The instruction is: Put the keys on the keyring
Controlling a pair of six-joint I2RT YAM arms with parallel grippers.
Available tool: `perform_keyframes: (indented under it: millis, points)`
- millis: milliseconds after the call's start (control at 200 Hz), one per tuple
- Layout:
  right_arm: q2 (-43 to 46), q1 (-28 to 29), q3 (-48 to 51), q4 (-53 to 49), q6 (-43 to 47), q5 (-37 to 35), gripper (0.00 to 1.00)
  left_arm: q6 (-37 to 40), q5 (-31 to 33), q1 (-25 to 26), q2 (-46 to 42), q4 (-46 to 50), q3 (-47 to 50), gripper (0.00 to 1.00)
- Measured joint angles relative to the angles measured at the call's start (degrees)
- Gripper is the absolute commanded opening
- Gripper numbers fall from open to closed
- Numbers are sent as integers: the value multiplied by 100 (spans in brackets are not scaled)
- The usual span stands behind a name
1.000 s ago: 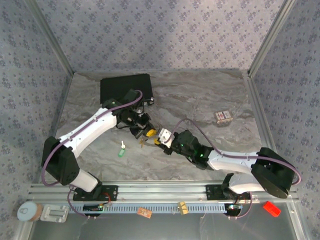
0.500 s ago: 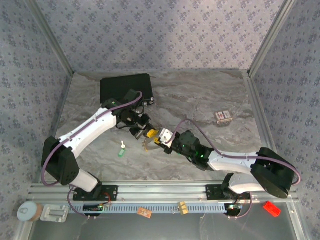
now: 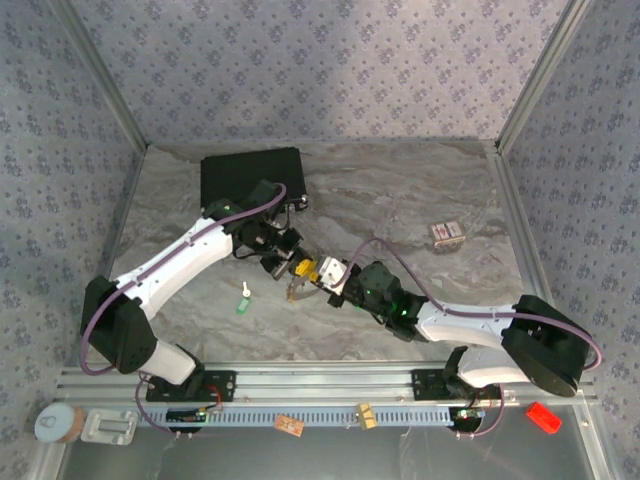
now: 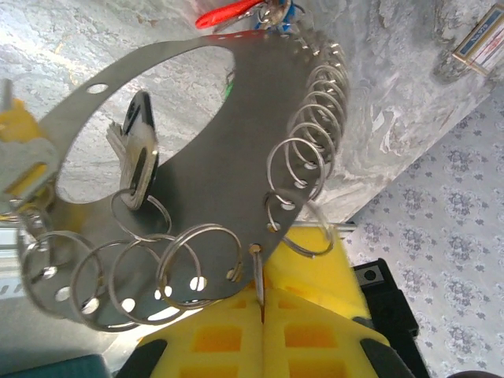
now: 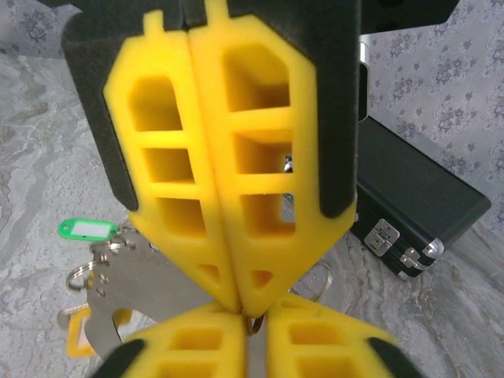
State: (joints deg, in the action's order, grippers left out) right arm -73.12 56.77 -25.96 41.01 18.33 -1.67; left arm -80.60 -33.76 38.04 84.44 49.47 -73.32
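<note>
Keyring (image 4: pixel 236 181), flat silvery holed plate edged with split rings (image 4: pixel 201 228), pinched by left gripper (image 4: pixel 260 298), right gripper (image 5: pixel 236 303) pressed together

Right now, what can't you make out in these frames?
Right wrist: right gripper pads are shut, hiding whatever they pinch; a ring sliver peeks below.
Top external: keyring too small to count keys.
Left wrist: red tag cut off by top edge; left gripper partly below the frame.

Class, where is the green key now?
In the top view, the green key lies on the table, left of centre, just left of the left gripper.
</note>
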Motion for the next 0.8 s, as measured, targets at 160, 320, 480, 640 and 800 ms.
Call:
perform_keyframes:
  millis: [160, 320, 480, 640, 800]
  points:
    - [0, -2, 20, 50, -7, 9, 0, -70, 72, 0, -79, -81, 46, 29]
    - [79, -70, 85, -46, -7, 98, 0, 243, 671, -85, -490, -125, 68, 61]
    - [236, -319, 85, -398, -13, 573, 0, 1513, 1915, -254, -1185, -822, 227, 59]
    - [409, -667, 68, -951, -39, 1233, 0, 4065, 2778, -74, -1768, -2284, 1043, 56]
    - [472, -907, -210, -1633, 63, 1858, 0, 6983, 2297, 0, -2302, -3646, 2490, 48]
